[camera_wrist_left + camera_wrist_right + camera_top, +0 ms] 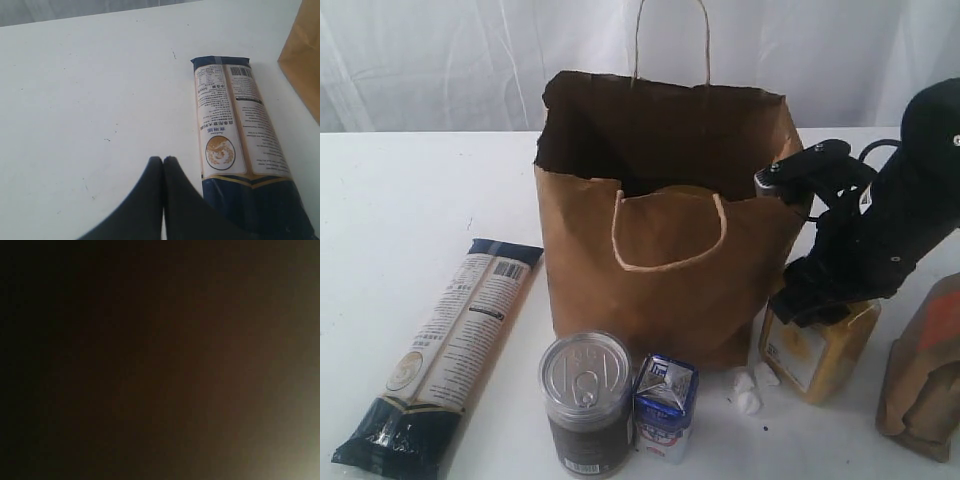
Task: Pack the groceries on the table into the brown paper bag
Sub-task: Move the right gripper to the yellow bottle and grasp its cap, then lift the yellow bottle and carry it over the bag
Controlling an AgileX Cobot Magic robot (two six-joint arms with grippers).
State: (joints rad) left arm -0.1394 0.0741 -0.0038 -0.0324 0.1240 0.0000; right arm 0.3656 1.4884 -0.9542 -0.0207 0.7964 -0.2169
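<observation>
White desk (400, 220): the brown paper bag (660, 250) stands at twelve o'clock. My right gripper (792, 172) hangs beside its three-o'clock side, fingers at the yellow-grain bottle's top; clenched or released, I cannot tell. My left gripper (163, 159) is clenched, empty. Next: grasp the yellow-grain bottle (825, 350) at four

The white desk (400, 200) carries a brown paper bag (660, 300), a long packet (450, 345), a can (585, 395), a small carton (665, 405), a yellow bottle (830, 352) and a brown pouch (920, 380).

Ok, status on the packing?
Left gripper shut, beside packet. Right gripper on bottle top, grip unclear. Bag upright, mouth open, path looks clear.
</observation>
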